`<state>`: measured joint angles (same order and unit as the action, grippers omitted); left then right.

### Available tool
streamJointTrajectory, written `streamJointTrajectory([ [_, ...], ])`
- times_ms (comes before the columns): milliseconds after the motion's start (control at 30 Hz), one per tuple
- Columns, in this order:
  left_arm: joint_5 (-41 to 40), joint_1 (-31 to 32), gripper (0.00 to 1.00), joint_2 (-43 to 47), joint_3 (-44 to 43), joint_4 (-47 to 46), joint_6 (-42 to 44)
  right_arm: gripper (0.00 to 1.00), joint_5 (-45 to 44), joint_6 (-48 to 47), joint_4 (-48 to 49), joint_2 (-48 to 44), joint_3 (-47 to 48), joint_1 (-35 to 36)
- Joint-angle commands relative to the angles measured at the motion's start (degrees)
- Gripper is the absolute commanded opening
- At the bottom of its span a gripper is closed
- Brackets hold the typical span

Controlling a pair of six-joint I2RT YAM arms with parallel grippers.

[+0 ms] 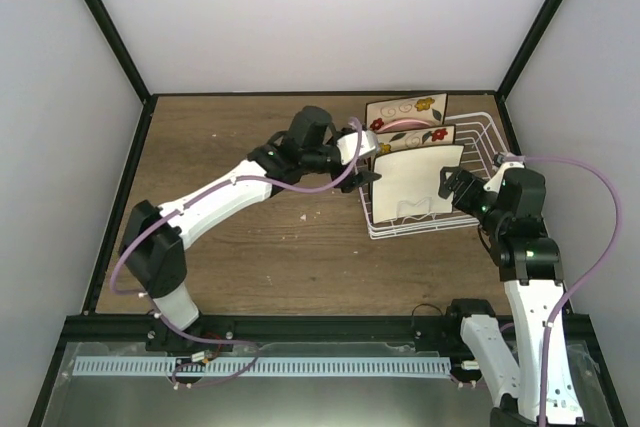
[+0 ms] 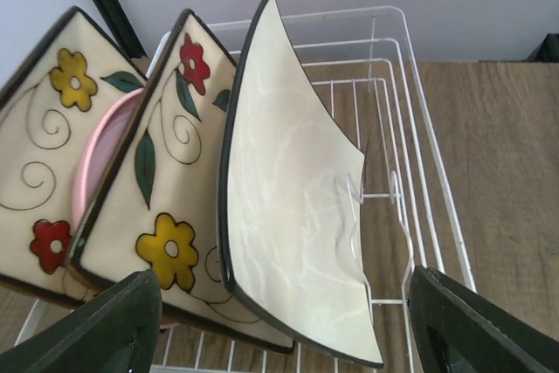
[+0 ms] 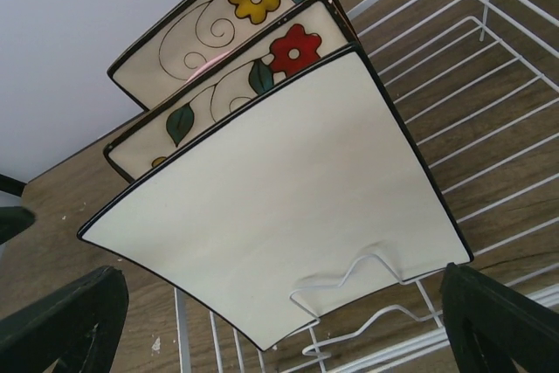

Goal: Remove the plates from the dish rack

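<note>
The white wire dish rack [image 1: 484, 137] stands at the back right of the table. A plain cream square plate [image 1: 415, 187] stands upright in its front slot. Behind it stand two flowered square plates [image 1: 418, 135] [image 1: 405, 108] with a pink round plate [image 1: 404, 123] between them. My left gripper [image 1: 367, 165] is open at the plain plate's left edge. In the left wrist view [image 2: 284, 338] the plain plate [image 2: 288, 198] lies between the wide-apart fingers. My right gripper [image 1: 452, 187] is open at the plate's right edge. In the right wrist view [image 3: 284, 329] the plain plate [image 3: 279, 224] fills the gap.
The rack's right end [image 3: 489, 67] holds nothing but wire floor and low basket sides [image 2: 393, 50]. Wavy dividers [image 3: 367, 272] lean against the plain plate's face. Wooden tabletop [image 1: 250, 237] spreads to the left of the rack. Black frame posts and white walls bound the cell.
</note>
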<state>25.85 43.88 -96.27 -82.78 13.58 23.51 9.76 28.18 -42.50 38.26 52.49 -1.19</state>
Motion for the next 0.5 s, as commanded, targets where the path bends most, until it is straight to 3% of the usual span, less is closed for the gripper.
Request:
streamJointTrajectory([
  [0,-1.49,0.96,0.79,-3.71,-3.15,-2.23,3.46,1.0,-0.25,0.32,-2.21,-1.08,2.31,0.54],
  [267,-1.89,1.01,0.77,-10.24,-9.78,-1.66,3.42,1.0,0.44,-0.36,-2.89,-1.35,2.63,0.52],
  [467,-0.6,1.65,0.62,-12.88,-11.58,-1.64,2.41,1.0,-0.19,-0.72,-3.89,-1.76,3.09,0.52],
])
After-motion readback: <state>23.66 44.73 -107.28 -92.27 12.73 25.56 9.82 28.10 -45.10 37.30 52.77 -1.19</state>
